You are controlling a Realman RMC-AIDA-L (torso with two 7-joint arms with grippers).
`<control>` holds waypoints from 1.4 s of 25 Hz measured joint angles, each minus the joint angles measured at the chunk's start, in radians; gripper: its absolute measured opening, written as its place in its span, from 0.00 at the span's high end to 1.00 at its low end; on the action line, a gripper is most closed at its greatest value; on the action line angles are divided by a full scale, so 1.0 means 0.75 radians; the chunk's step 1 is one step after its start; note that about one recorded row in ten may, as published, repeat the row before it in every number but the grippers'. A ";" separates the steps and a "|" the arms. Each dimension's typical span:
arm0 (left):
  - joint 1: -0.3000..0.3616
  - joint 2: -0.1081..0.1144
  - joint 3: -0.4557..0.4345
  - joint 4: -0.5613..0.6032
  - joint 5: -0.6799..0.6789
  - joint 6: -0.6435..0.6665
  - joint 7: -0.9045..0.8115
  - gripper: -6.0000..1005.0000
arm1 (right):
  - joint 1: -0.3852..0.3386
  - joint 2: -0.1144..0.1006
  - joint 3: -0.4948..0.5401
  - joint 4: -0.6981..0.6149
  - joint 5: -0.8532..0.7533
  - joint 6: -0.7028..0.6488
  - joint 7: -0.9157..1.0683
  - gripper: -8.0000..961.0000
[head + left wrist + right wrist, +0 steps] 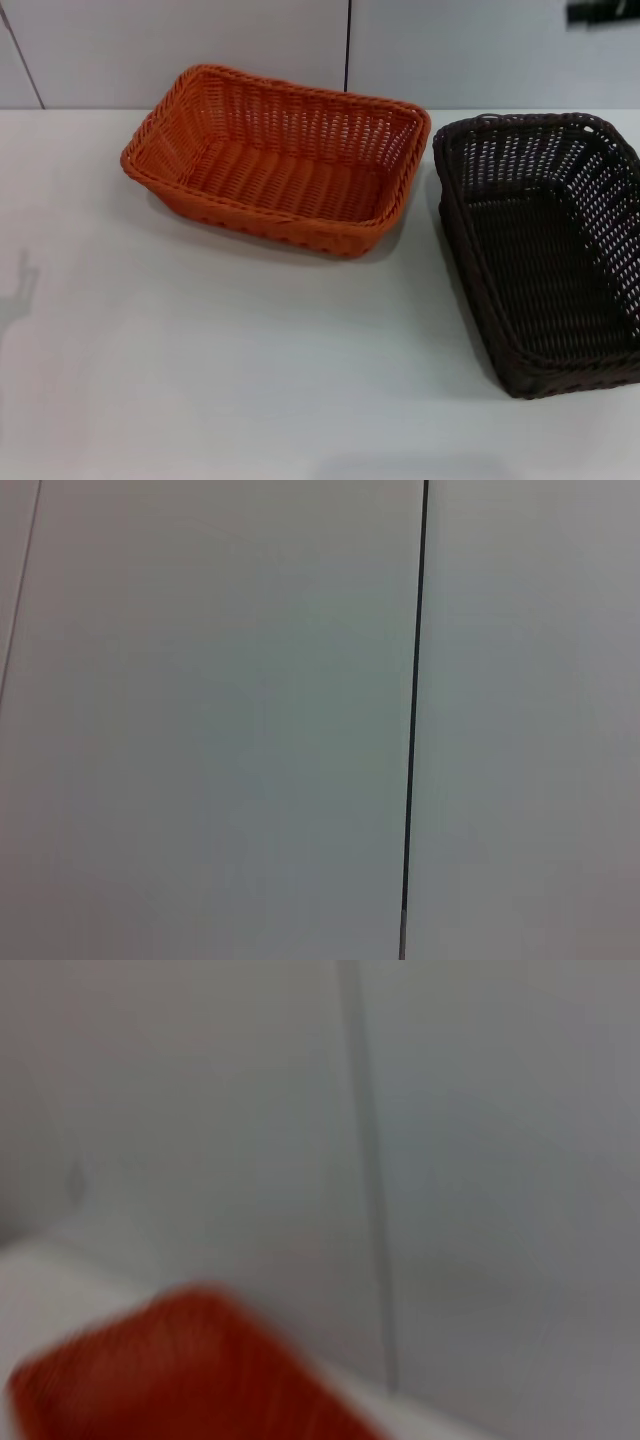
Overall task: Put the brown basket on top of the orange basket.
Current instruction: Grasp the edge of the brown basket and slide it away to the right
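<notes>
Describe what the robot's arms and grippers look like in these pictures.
Hardly anything shows. The head view has only a dark, blurred shape at the top edge on the robot's right, possibly an arm part. Neither wrist view shows jaws: just wall panels and the orange basket. The brown basket sits untouched.

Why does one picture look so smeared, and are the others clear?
Right wrist view: motion-blurred, the orange basket only a red smear. Head view: sharp, both the orange and the brown basket casting soft shadows on the table. Left wrist view: just a plain wall.
</notes>
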 joint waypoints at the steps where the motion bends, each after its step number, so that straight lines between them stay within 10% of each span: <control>1: -0.001 0.000 -0.001 0.001 0.000 -0.003 0.000 0.22 | 0.027 -0.015 -0.004 0.006 -0.020 0.078 -0.027 0.21; 12: -0.037 -0.002 -0.008 0.003 -0.004 -0.089 0.001 0.22 | 0.110 -0.007 -0.201 -0.053 -0.295 0.415 -0.250 0.21; 35: -0.073 0.003 -0.048 0.058 -0.083 -0.100 0.016 0.22 | 0.052 0.159 -0.496 -0.163 -0.304 0.497 -0.216 0.21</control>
